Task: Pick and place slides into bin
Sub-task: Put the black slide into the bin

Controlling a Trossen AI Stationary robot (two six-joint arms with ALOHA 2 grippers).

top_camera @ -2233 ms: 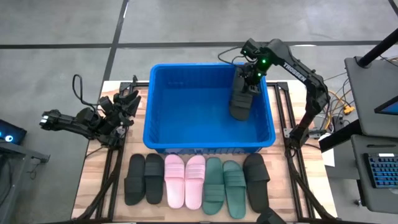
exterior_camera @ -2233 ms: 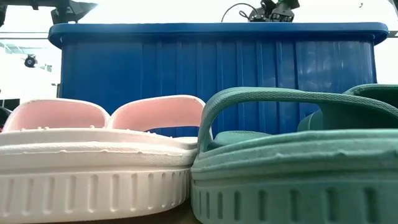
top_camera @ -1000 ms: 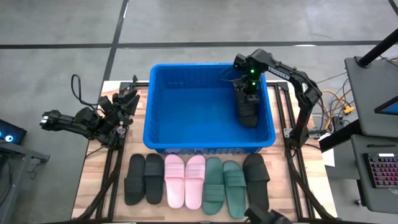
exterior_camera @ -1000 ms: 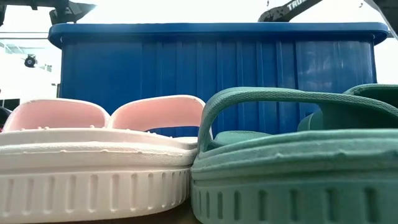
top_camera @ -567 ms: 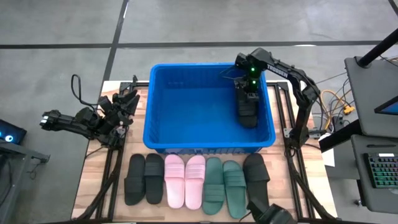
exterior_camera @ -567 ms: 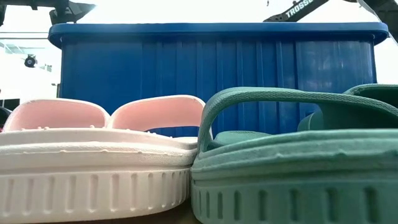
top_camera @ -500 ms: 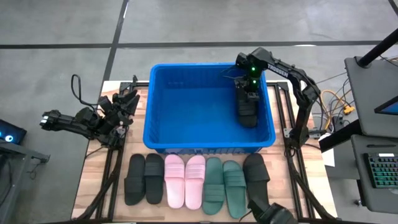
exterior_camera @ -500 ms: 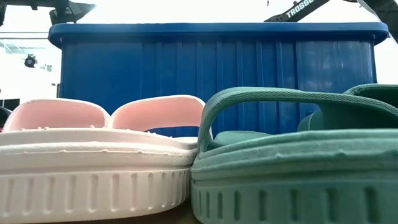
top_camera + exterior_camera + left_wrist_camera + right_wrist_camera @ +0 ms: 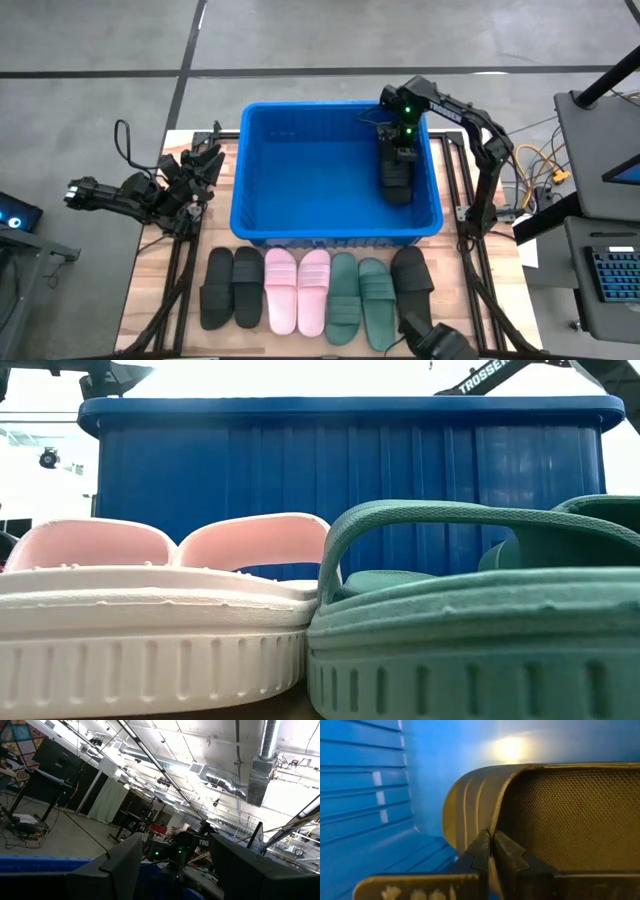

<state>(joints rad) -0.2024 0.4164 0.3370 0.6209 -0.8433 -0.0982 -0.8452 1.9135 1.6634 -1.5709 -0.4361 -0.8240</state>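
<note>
The blue bin (image 9: 300, 175) stands mid-table; its near wall (image 9: 350, 470) fills the low view. Inside it, by the right wall, is a black slide (image 9: 397, 180), and my right gripper (image 9: 398, 148) is shut on it. Several more slides lie side by side on their soles at the near edge: two black (image 9: 232, 288), two pink (image 9: 297, 291), two green (image 9: 360, 300) and one black (image 9: 412, 288). My left gripper (image 9: 207, 160) waits open at the table's left, clear of everything. My right gripper (image 9: 491, 851) pinches the edge of the black slide's ribbed strap (image 9: 496, 820) between its two fingers. The fingers slant steeply down from above into the bin. The slide lies lengthwise along the bin's right wall; whether it rests on the floor I cannot tell.
Bare blue floor (image 9: 300, 150) takes up the bin's left and middle. Strips of wooden tabletop (image 9: 150, 290) show left and right of the slide row. A stand with a keyboard (image 9: 610, 275) and cables stands beyond the table's right edge.
My right gripper, still shut on the black slide, has sunk a little deeper into the bin by its right wall and has turned slightly. The slide has stayed near the right wall.
</note>
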